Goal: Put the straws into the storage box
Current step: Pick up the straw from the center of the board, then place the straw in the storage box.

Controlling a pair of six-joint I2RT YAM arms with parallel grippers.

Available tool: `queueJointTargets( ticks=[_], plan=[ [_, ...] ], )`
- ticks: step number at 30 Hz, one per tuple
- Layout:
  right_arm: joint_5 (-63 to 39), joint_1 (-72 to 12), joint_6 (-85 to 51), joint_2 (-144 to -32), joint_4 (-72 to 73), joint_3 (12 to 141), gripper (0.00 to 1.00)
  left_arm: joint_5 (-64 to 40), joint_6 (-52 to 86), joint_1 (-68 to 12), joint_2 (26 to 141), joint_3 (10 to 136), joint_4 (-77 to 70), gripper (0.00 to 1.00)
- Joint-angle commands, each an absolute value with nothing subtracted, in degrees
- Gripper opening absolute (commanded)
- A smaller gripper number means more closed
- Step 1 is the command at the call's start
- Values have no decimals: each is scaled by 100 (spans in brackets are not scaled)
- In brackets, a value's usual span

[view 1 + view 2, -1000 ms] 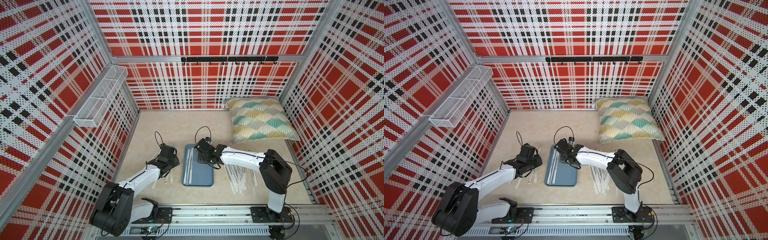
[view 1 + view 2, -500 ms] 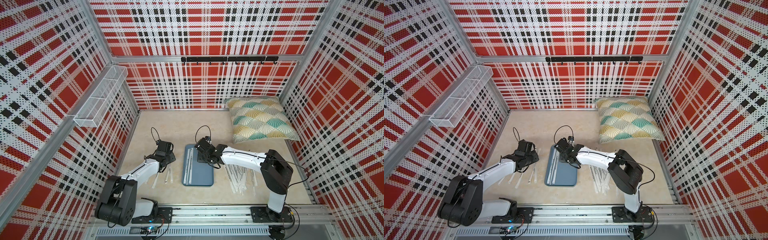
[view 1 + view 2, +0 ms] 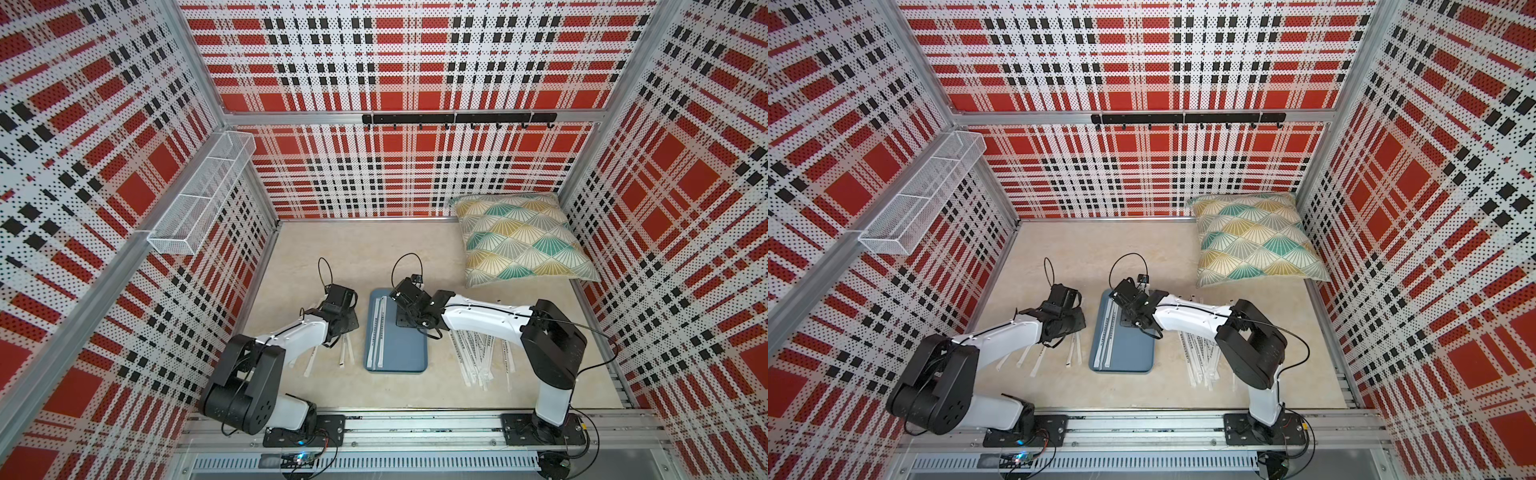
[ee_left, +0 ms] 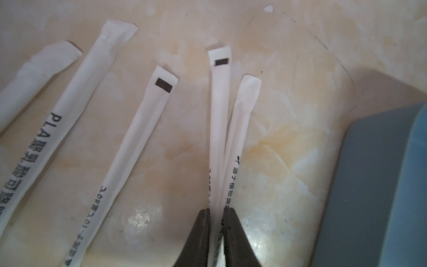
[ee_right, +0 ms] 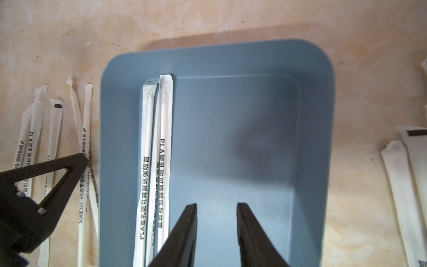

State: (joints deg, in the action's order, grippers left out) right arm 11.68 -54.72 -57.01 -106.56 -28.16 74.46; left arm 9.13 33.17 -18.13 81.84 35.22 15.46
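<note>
Straws (image 5: 165, 138): two, perhaps three, lie lengthwise inside the storage box (image 5: 323, 115), tight against one long wall. The rest are on the counter (image 3: 374, 257). A few are fanned out on the left arm's side of the box, and many more lie on the right arm's side.

Left tool (image 4: 217, 215): down at the counter, jaws drawn nearly together and pinching straws from the fanned lot. Two wrappers run into the gap side by side. Cannot tell whether both are caught or only one.

Right tool (image 5: 216, 205): jaws apart, empty, low over the box's bare half.

Risks, as I judge them:
- Double pick. A second wrapper nipped only at its edge likely drops on the way across, or lands over the rim.
- The paper is thin and slick. A pinch on flattened wrapper may slip once the free length swings.
- A straw runs about as long as the box. Any skew at release leaves an end propped on the rim.
- The right tool sits where the left must deliver. They could clash unless one gives way.
- A lift may drag a neighbouring straw.
</note>
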Motion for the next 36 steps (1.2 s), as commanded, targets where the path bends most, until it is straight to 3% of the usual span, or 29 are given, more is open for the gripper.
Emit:
queueJointTargets(
  ticks=[1,12,21,25,29,36],
  plan=[
    [1260,-5475,-5722,-10431,-2751,7365,36,1015,3344,-1871,8118,3671,1620,14],
    [1216,-5471,-5679,-10503,-2762,7430,36,1046,3235,-1731,7796,3859,1866,8],
    [1318,-5434,-5687,-10319,-2930,7434,35,787,3373,-2079,7477,4342,1999,5],
    [1505,-5343,-5695,-9958,-3053,7272,35,883,3822,-2940,7319,4685,2026,4],
    [1658,-5180,-5708,-9665,-3123,7070,35,1043,4434,-3951,7856,4524,1563,3],
    [1714,-5115,-5768,-9466,-3155,6841,35,1090,4658,-4412,8660,4206,706,3]
  ],
)
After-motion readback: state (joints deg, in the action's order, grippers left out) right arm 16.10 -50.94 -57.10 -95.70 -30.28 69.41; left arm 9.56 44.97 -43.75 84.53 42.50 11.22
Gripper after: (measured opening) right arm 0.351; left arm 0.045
